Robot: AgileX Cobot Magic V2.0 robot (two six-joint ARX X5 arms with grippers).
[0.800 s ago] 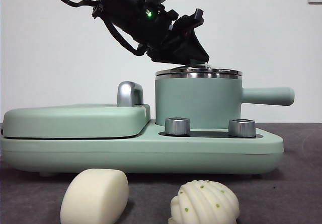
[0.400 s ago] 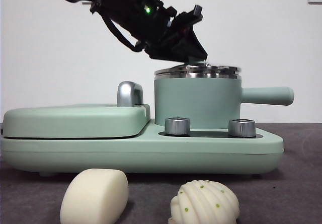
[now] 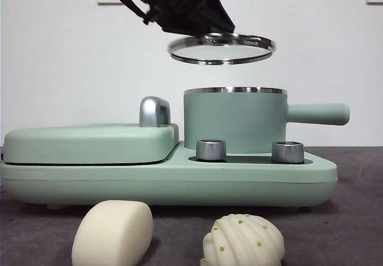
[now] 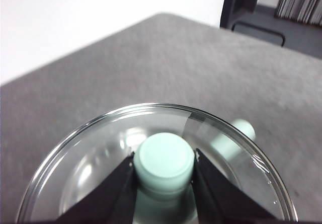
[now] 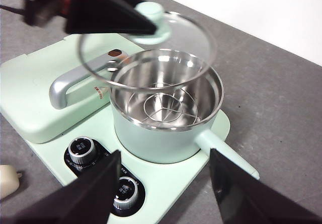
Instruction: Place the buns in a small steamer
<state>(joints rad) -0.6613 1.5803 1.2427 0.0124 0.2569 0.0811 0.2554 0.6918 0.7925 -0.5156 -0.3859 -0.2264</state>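
Both buns, smooth bun and ridged bun, lie unmoved before the steamer. Left gripper, clamped on the lid knob, has raised it clear above; right gripper spread wide; grey tabletop, white wall behind

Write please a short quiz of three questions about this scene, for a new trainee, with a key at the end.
1. True or false: the glass lid rests on the small steamer.
2. The left claw is shut on which part? A) the lid's green knob B) the steamer's side handle C) a control dial
3. Fill in: the two buns, the smooth bun and the ridged bun, lie on the ____ in front of the appliance.

Key: 1 false, the lid hangs above the open steamer. 2 A. 3 table. The right claw waits open up to the right of the pot.
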